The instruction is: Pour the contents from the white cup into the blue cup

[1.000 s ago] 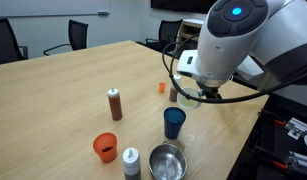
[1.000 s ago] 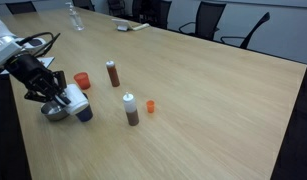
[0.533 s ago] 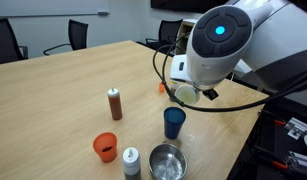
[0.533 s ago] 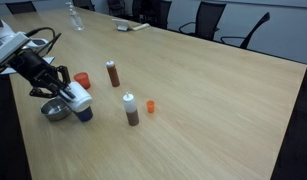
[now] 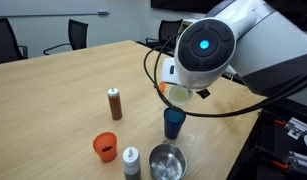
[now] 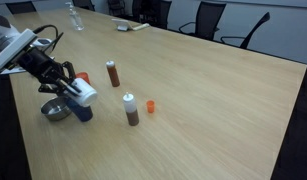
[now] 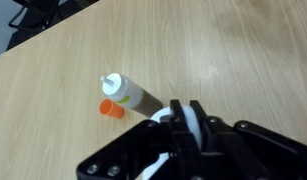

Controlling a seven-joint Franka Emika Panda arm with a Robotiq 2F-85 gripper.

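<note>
Steel bowl (image 6: 55, 111) sits leftmost on the worktop (image 6: 213, 110), touching or just beside the blue cup (image 6: 83, 113). The end effector (image 6: 72, 89) is clamped on the white cup (image 6: 84, 95) and holds it tipped well onto its side directly above the blue cup. Judgement: this is the pouring pose, with the mouth turned down towards the tumbler so the contents drop inside. In an exterior view the white cup (image 5: 179, 94) hangs just over the blue cup (image 5: 174, 122), apart from its rim. No stream is visible, so whether anything is leaving the cup cannot be told. Orange cup (image 6: 83, 78) stands just behind the end effector, near enough to matter on any backward swing. Next right is the brown bottle (image 6: 112, 72), then the white-capped shaker bottle (image 6: 130, 109) and a small orange piece (image 6: 150, 106). In the wrist view the shaker bottle (image 7: 128, 92) lies clear of the fingers. The pour site is near the worktop edge on the arm's side. To the right the worktop is bare wood, so that is the free side for withdrawing.
</note>
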